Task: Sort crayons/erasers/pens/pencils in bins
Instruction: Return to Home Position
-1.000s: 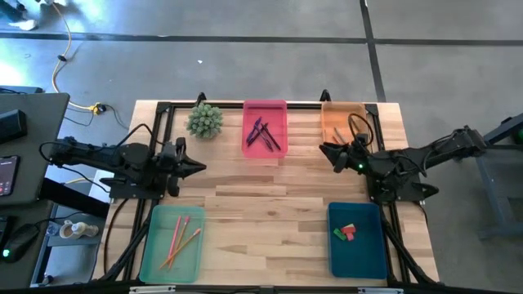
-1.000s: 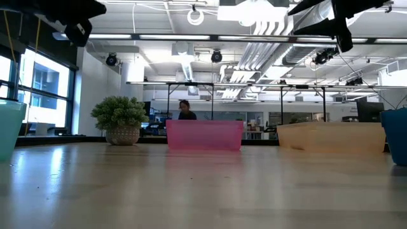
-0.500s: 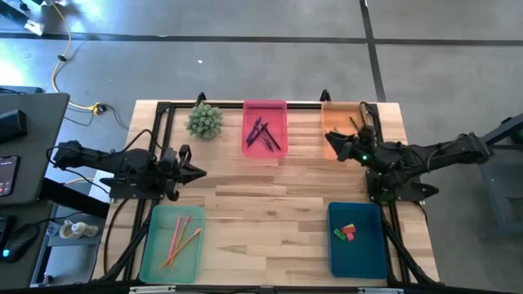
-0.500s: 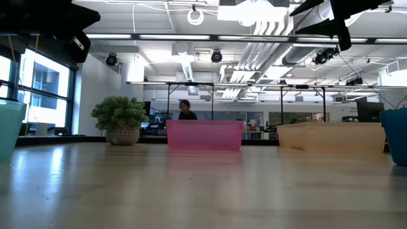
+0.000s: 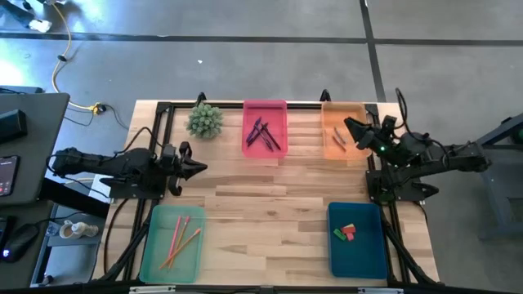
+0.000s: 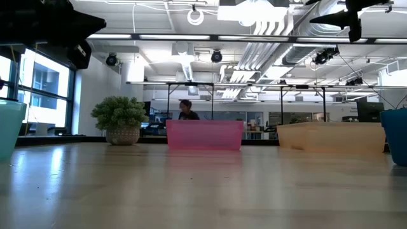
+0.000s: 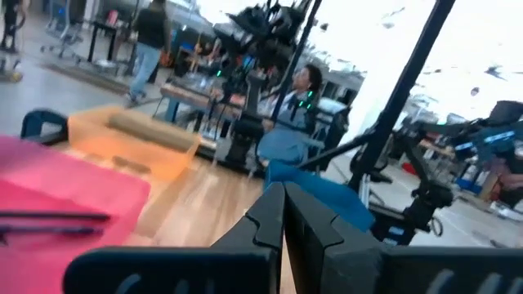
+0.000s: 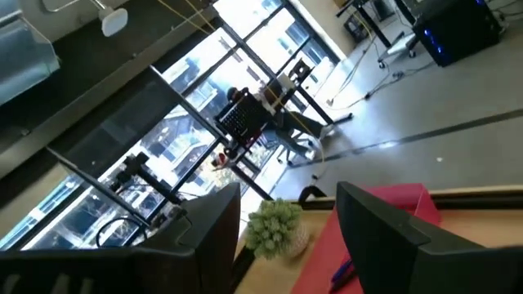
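- Overhead, the pink bin [image 5: 249,122] sits at the middle of the table's [image 5: 270,204] far edge. The dark purple and blue pens [image 5: 265,135] lie crossed inside it.
- Just beside the pink bin, on the left arm's side, stands a small potted plant [image 5: 204,120].
- On the pink bin's other side, near it, is the orange bin [image 5: 333,114], with short dark crayons [image 5: 338,140] lying in it.
- The right gripper [image 5: 351,126] hangs above the orange bin, level with the pink bin. In its wrist view the fingers [image 8: 214,237] stand wide apart with nothing between them.
- The left gripper [image 5: 200,168] is out past the plant from the pink bin and nearer the table's front, pointing toward the middle. In its wrist view the jaws are pressed together with only a thin seam, gripping nothing.
- The pale green bin [image 5: 159,220] is well apart from the pink bin, at the front corner on the left arm's side. It holds orange and pink pencils [image 5: 181,237].
- The dark blue bin [image 5: 364,257] is at the opposite front corner, also well apart from the pink bin. Red and green erasers [image 5: 346,233] lie touching in it.
- From table height, a person [image 6: 185,109] shows in the room beyond the pink bin.
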Motion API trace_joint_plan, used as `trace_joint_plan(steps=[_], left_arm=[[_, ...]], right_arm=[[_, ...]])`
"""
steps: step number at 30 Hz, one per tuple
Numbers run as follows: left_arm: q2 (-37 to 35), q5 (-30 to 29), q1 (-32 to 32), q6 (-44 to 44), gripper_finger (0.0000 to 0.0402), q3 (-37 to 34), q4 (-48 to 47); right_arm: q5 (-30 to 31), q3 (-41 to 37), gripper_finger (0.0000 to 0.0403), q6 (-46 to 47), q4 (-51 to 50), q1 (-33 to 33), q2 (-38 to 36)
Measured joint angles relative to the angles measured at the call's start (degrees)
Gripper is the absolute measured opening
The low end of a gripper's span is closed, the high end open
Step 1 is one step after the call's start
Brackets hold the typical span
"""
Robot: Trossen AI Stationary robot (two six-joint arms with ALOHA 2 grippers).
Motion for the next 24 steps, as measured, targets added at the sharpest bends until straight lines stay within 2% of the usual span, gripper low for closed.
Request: trace_joint_plan(steps=[4, 10, 24], left_arm=[[-3.45, 4.54, 3.53, 0.11, 0.0000, 0.00, -0.74], [-6.07, 7.96, 7.50, -0.78, 0.0000, 0.01, -5.83], [-6.19, 9.40, 10.87, 0.38, 0.0000, -1.80, -6.32]], right_arm=[[0.36, 0.00, 0.0193, -1.22, -0.04, -0.56, -1.36], [1.38, 0.00, 0.0193, -1.21, -1.57, -0.76, -1.42], [1.36, 0.00, 0.0193, -0.18, -4.31, -0.74, -1.42]])
